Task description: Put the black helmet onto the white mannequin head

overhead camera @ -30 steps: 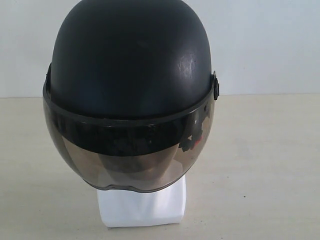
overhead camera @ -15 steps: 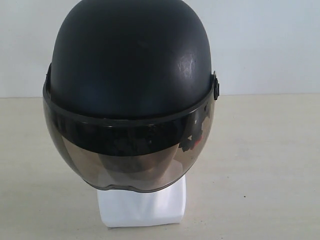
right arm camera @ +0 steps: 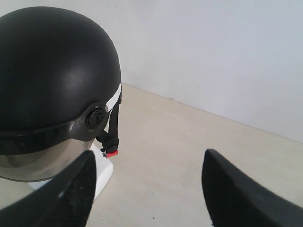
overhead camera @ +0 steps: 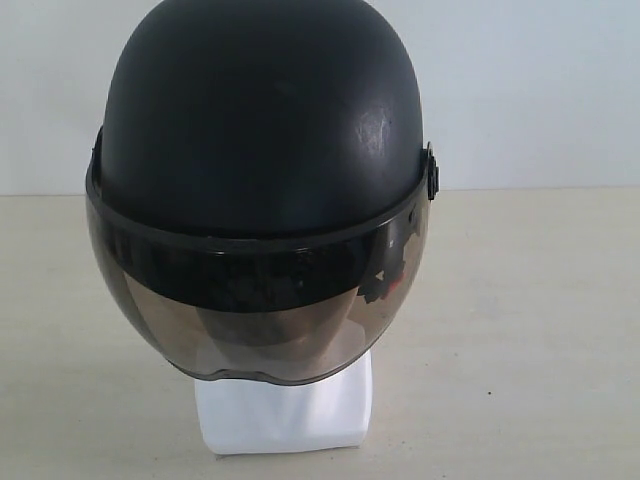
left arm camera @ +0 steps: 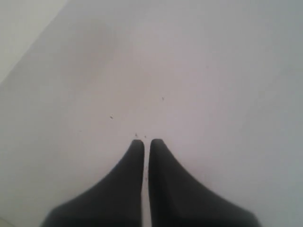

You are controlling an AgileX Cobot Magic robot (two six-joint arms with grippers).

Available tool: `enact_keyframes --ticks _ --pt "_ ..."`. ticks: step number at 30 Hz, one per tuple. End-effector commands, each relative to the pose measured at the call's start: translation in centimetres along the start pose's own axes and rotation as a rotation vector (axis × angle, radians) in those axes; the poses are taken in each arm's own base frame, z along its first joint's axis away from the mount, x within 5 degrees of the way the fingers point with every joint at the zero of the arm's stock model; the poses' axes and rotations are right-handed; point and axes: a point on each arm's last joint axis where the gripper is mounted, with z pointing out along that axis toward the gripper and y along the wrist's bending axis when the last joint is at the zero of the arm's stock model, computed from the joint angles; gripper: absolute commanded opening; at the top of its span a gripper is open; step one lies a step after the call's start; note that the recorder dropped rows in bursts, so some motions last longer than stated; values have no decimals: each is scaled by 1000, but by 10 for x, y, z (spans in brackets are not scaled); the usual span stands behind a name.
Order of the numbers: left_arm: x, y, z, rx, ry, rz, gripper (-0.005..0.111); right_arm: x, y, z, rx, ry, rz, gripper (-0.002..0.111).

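L fingers (left arm camera: 118, 194) nearly together, empty; R fingers (right arm camera: 236, 198) wide, empty, beside black helmet (overhead camera: 260, 120) on white mannequin head (overhead camera: 285, 415); beige surface (overhead camera: 520, 320).

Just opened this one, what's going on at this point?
Nothing is being handled. The black helmet sits on the white mannequin head, its visor down over the face, so only the white base shows beneath it. The right gripper is open and empty, beside the helmet but clear of it. The left gripper is shut on nothing and faces a plain pale surface. The job looks done.
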Motion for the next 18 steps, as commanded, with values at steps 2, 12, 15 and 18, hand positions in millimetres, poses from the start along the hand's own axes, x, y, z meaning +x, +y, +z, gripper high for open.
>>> enact_keyframes --ticks 2,12,15,18 --pt "37 5 -6 140 100 215 4 1 -1 0 10 1 -2 62" --pt "108 43 -21 132 312 360 4 1 -1 0 10 1 -2 62" --pt "129 58 -30 125 338 365 4 1 -1 0 10 1 -2 62" --pt "148 69 -33 117 367 372 4 1 -1 0 10 1 -2 62"
